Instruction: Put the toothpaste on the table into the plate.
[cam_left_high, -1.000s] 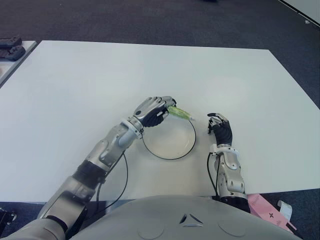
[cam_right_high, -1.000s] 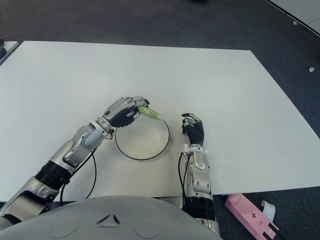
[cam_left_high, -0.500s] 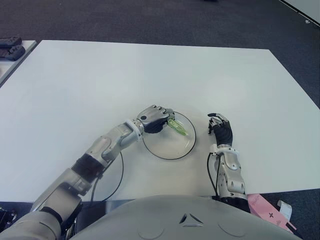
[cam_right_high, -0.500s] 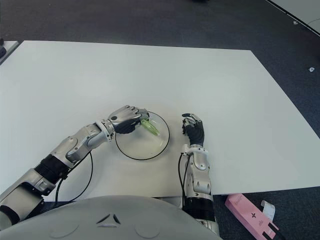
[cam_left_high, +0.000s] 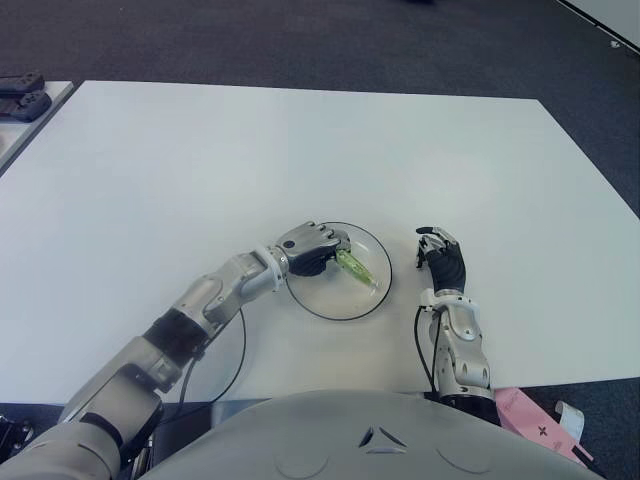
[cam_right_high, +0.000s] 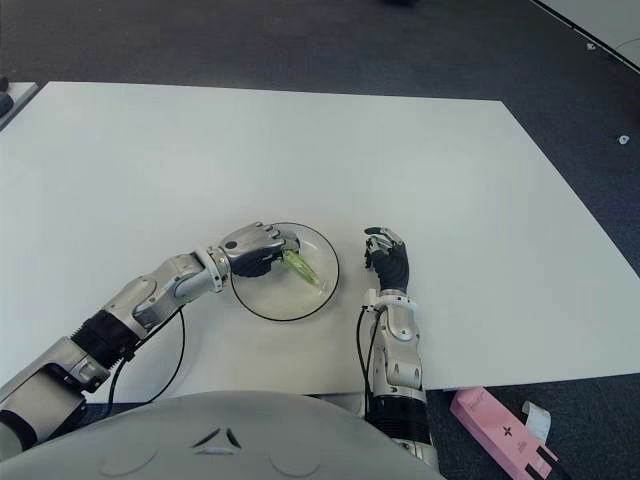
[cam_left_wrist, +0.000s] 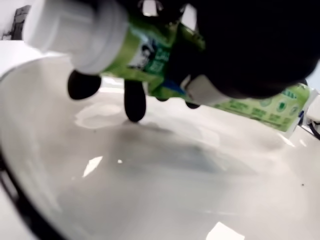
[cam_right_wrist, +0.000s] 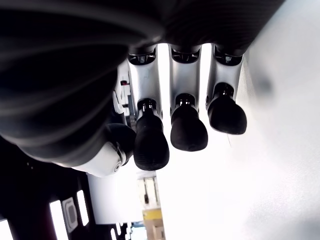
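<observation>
A green toothpaste tube (cam_left_high: 356, 269) with a white cap (cam_left_wrist: 75, 31) is in my left hand (cam_left_high: 318, 250), whose fingers are shut around its middle. The tube slants down over the round, dark-rimmed plate (cam_left_high: 330, 313), its far end low inside the dish. In the left wrist view the tube hangs just above the plate's pale inner surface (cam_left_wrist: 150, 195); I cannot tell whether it touches. My right hand (cam_left_high: 440, 262) shows to the right of the plate, fingers loosely bent and holding nothing.
The white table (cam_left_high: 300, 150) stretches wide beyond the plate. A pink box (cam_left_high: 535, 412) lies past the table's near right corner. Dark objects (cam_left_high: 22, 95) sit on another surface at the far left. A black cable (cam_left_high: 240, 365) loops under my left forearm.
My left hand has come down and toward me with the tube, from above the plate's far rim to low over its inside. The right hand has not moved.
</observation>
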